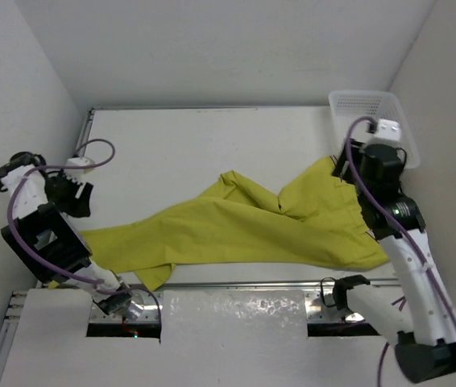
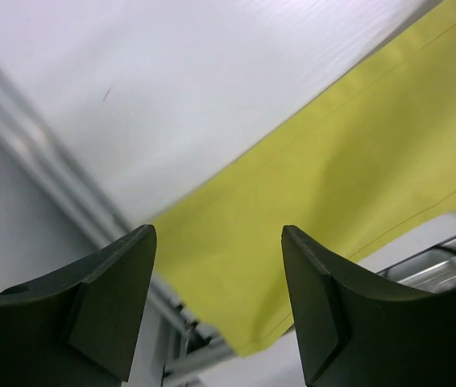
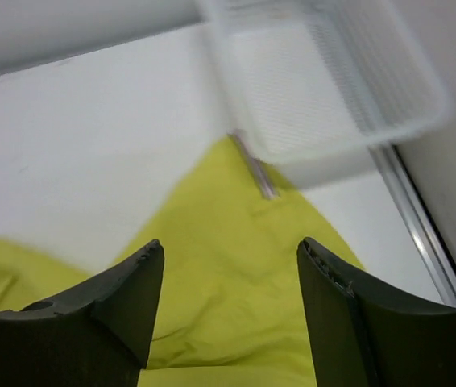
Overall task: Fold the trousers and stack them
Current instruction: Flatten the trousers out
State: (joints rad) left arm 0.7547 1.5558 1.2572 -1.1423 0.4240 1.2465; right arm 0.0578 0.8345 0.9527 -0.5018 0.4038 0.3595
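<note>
Trousers [image 1: 244, 230] only partly spread across bench [image 1: 212, 137]. Left tool [image 2: 216, 242] over narrow end, right tool [image 3: 230, 250] over wide end; both released, empty. Flattening not done yet; next needs edge grips to finish it before the first fold.

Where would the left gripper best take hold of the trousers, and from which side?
Probably the leg-end corner nearest the left gripper, coming down from the left side of the table: the trousers lie only partly spread out, that end thin and flat, with the open jaws above it.

White-shelled arms [image 1: 412, 270], black joints [image 1: 381, 165], looped purple cables [image 1: 95, 141], dark wedge-shaped gripper fingers [image 2: 107, 314]
</note>
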